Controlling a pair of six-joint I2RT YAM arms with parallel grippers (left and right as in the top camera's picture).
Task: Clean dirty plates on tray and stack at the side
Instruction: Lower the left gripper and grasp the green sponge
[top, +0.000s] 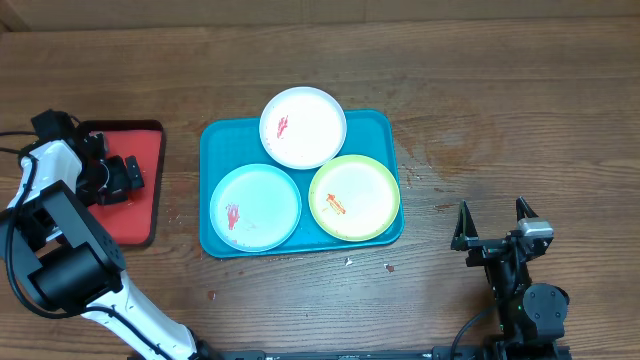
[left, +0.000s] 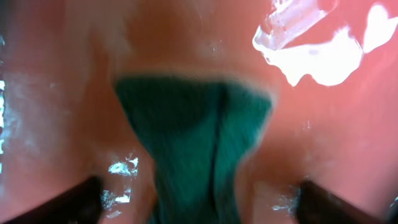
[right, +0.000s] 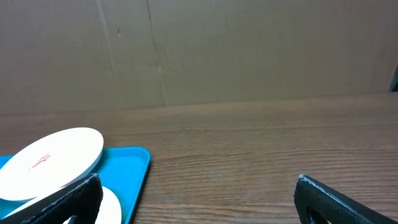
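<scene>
Wooden bench (top: 480, 90) holds the teal tray (top: 215, 140) of three smeared plates (top: 303, 127) between the arms, right fingers (top: 463, 230) wide open and empty, left fingers (left: 68, 202) spread about a blurred, seemingly ungripped green cloth (left: 199, 137).

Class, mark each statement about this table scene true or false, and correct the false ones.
1. The white plate, the pale blue plate and the yellow-green plate all sit on the teal tray. True.
2. The white plate is clean. False: it bears a red smear.
3. The left gripper is over the red tray, with a green cloth between its open fingers. True.
4. The right gripper grips the yellow-green plate. False: it is open and empty, over the bare table to the right of the teal tray.
</scene>
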